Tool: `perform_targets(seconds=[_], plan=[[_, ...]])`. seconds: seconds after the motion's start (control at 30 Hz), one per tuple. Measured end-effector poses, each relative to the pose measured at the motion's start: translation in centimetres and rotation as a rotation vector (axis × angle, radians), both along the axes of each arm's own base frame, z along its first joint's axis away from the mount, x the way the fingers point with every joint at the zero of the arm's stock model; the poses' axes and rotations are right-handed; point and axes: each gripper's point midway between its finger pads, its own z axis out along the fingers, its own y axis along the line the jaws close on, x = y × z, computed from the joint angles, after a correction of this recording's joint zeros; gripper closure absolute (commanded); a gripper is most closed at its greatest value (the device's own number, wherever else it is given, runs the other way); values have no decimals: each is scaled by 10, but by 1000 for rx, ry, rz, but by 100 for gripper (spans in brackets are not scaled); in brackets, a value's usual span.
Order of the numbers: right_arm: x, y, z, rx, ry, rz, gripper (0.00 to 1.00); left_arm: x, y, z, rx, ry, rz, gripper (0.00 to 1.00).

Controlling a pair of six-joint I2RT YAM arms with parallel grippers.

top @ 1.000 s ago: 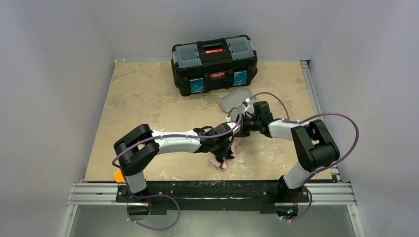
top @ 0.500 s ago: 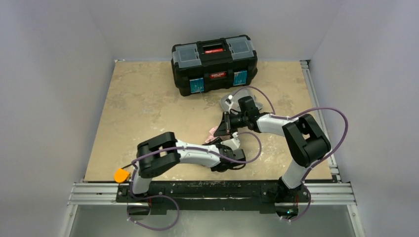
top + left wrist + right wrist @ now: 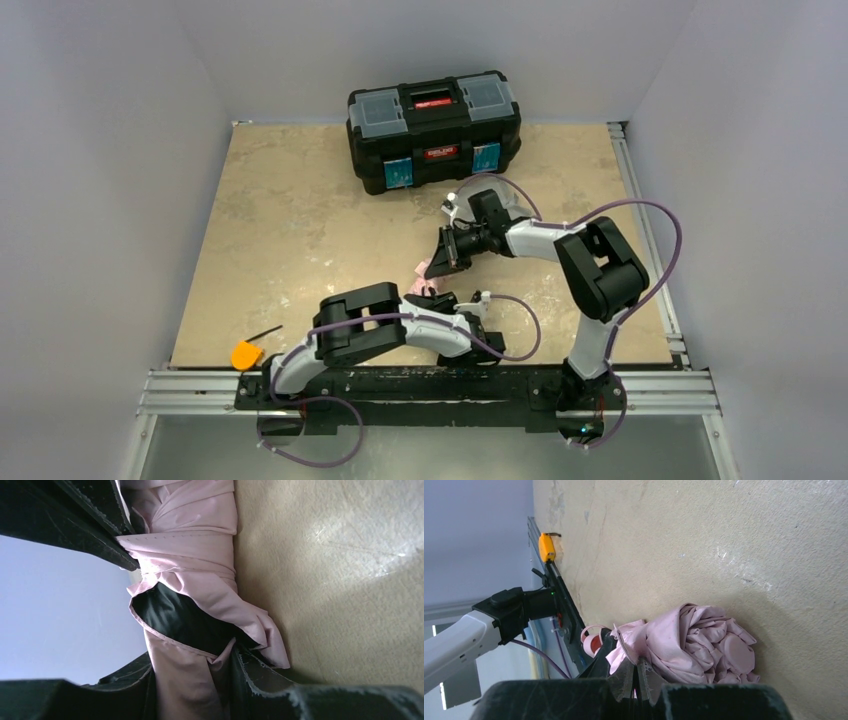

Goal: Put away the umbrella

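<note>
The umbrella [image 3: 424, 279] is a bunched bundle of pale pink fabric low over the table, near the front middle. In the left wrist view it [image 3: 195, 580] fills the centre, with dark lining showing. My left gripper [image 3: 187, 695] is shut on its fabric from the near side. My right gripper [image 3: 640, 680] is shut on a flap of the pink fabric, and the bundle with its round cap [image 3: 704, 645] lies just beyond the fingers. The pink wrist strap [image 3: 591, 632] loops out to the left. In the top view my right gripper [image 3: 441, 262] reaches in from the right and my left gripper [image 3: 433, 298] from below.
A closed black toolbox [image 3: 433, 125] stands at the back of the table. A small orange object [image 3: 243, 354] lies at the front left edge and also shows in the right wrist view [image 3: 546, 547]. The left arm is folded tightly along the front rail.
The left arm has folded back toward the front rail, its elbow swinging right. The right gripper has moved left. The umbrella has shifted slightly left.
</note>
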Motion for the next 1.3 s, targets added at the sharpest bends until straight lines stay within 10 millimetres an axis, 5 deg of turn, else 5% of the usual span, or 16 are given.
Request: perform_targets(seconds=[0.9, 1.3], plan=[[2, -3, -33, -293, 395, -50, 100, -1, -2, 0, 100, -21, 10, 100], [7, -7, -34, -500, 377, -93, 86, -1, -1, 0, 93, -25, 14, 100]])
